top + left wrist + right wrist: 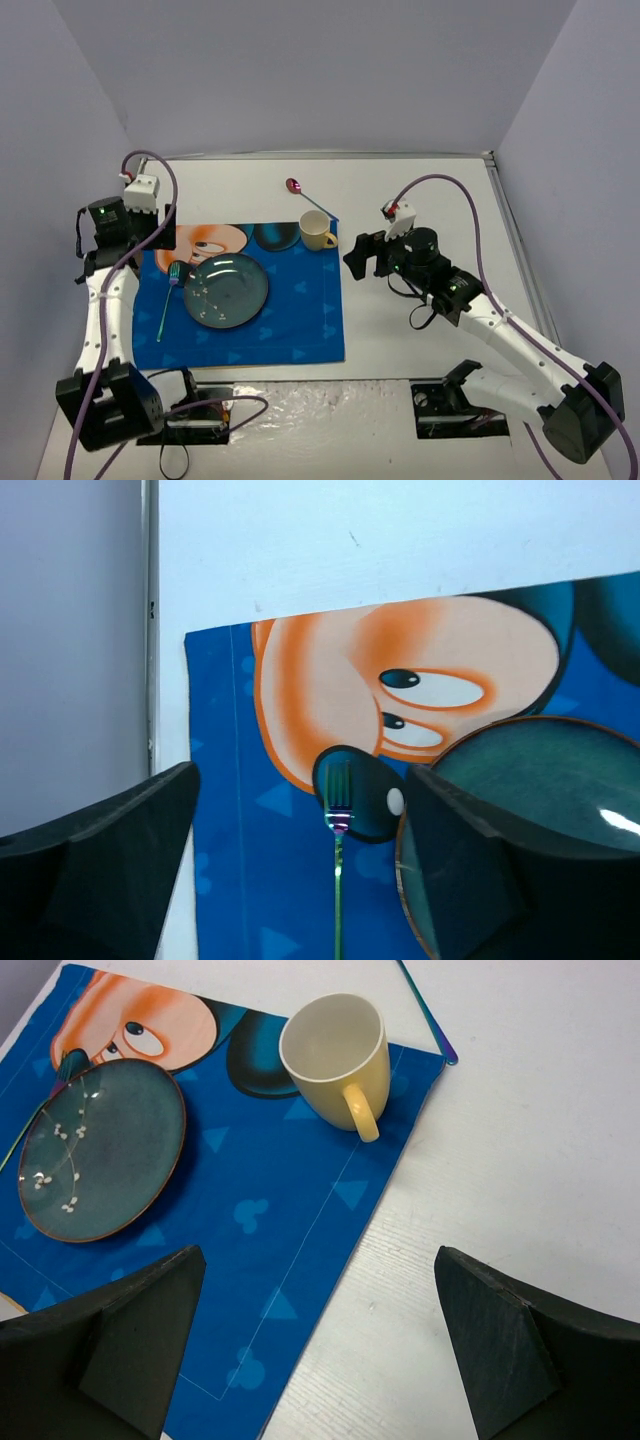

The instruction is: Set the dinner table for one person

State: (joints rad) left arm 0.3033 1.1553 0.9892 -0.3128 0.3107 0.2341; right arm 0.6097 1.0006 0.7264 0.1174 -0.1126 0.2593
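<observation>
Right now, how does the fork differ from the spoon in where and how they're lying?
The fork lies on the blue placemat, just left of the plate; the spoon lies on the bare dinner table, behind the mug. The fork runs near to far; the spoon lies diagonally, bowl toward the far left. Both are slim with an iridescent sheen, and neither is held.

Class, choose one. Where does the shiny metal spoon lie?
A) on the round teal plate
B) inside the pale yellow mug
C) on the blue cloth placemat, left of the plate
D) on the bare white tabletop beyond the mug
D: the shiny metal spoon rests on the white tabletop, beyond the pale yellow mug on the blue cloth placemat.
</observation>
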